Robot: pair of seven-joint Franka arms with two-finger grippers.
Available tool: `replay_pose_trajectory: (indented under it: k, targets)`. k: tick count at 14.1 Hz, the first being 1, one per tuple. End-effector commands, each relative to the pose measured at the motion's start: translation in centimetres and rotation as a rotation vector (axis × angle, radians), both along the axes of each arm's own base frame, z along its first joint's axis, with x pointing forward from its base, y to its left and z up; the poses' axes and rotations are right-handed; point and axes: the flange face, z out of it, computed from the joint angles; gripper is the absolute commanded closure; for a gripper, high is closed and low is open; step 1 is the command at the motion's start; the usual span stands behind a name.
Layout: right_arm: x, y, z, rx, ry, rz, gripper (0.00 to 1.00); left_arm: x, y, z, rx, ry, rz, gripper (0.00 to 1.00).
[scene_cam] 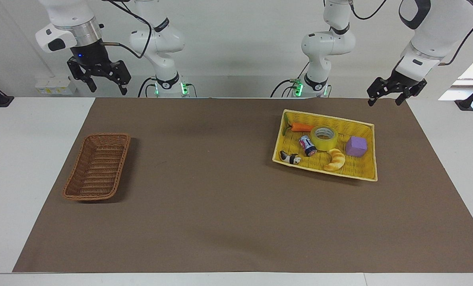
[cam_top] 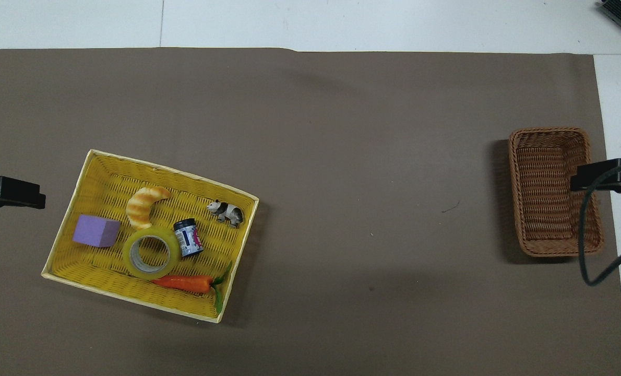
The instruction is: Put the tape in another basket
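Note:
The tape (scene_cam: 323, 146) (cam_top: 128, 257), a translucent yellow roll, lies flat in the yellow woven tray (scene_cam: 328, 118) (cam_top: 169, 172) at the left arm's end of the table. The brown wicker basket (scene_cam: 97, 169) (cam_top: 545, 198) stands empty at the right arm's end. My left gripper (scene_cam: 383, 102) (cam_top: 38, 194) hangs open in the air over the mat's corner beside the tray, holding nothing. My right gripper (scene_cam: 107, 89) (cam_top: 582, 179) waits open and empty, high over the table's edge near the brown basket.
In the tray with the tape lie a carrot (scene_cam: 302, 127) (cam_top: 182, 282), a small can (scene_cam: 307, 145) (cam_top: 188, 237), a panda figure (scene_cam: 290, 158) (cam_top: 226, 211), a croissant (scene_cam: 335, 160) (cam_top: 142, 205) and a purple cube (scene_cam: 356, 146) (cam_top: 96, 231). A brown mat covers the table.

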Motion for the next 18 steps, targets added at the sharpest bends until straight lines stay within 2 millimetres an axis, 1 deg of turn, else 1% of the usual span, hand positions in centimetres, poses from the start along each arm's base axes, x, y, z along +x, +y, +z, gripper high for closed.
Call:
replay_pose_trajectory:
  k: [1, 2, 3, 4, 5, 8, 9, 14, 16, 18]
  targets:
    - [-0.1, -0.2, 0.4, 0.017, 0.007, 0.011, 0.0, -1.2, -0.3, -2.5, 0.018, -0.028, -0.001, 0.0]
    - [-0.1, -0.2, 0.4, 0.017, 0.008, 0.011, 0.0, -1.6, -0.3, -3.6, 0.018, -0.034, -0.001, 0.0]
    - [-0.1, -0.2, 0.4, 0.017, 0.008, 0.011, 0.0, -2.1, -0.9, -4.6, 0.019, -0.046, -0.014, 0.0]
    - [-0.1, -0.2, 0.4, 0.017, 0.007, 0.011, 0.0, -2.5, -2.0, -5.5, 0.019, -0.057, -0.039, 0.0]
    - [-0.1, -0.2, 0.4, 0.017, 0.007, 0.011, 0.0, -3.1, -2.2, -6.4, 0.023, -0.064, -0.045, 0.0]
    - [-0.1, -0.2, 0.4, 0.017, 0.008, 0.011, 0.0, -4.2, -2.2, -9.6, 0.026, -0.071, -0.045, 0.0]
    - [-0.1, -0.2, 0.4, 0.017, 0.008, 0.011, 0.0, -4.5, -2.3, -10.3, 0.026, -0.082, -0.048, 0.0]
    - [-0.1, -0.2, 0.4, 0.017, 0.008, 0.009, 0.0, -6.1, -2.8, -15.7, 0.028, -0.05, -0.056, 0.0]
    - [-0.1, -0.2, 0.4, 0.017, 0.008, 0.011, 0.0, -6.5, -3.2, -17.2, 0.028, -0.04, -0.065, 0.0]
    - [-0.1, -0.2, 0.4, 0.017, 0.008, 0.011, 0.0, -7.1, -3.0, -19.1, 0.029, -0.023, -0.051, 0.0]
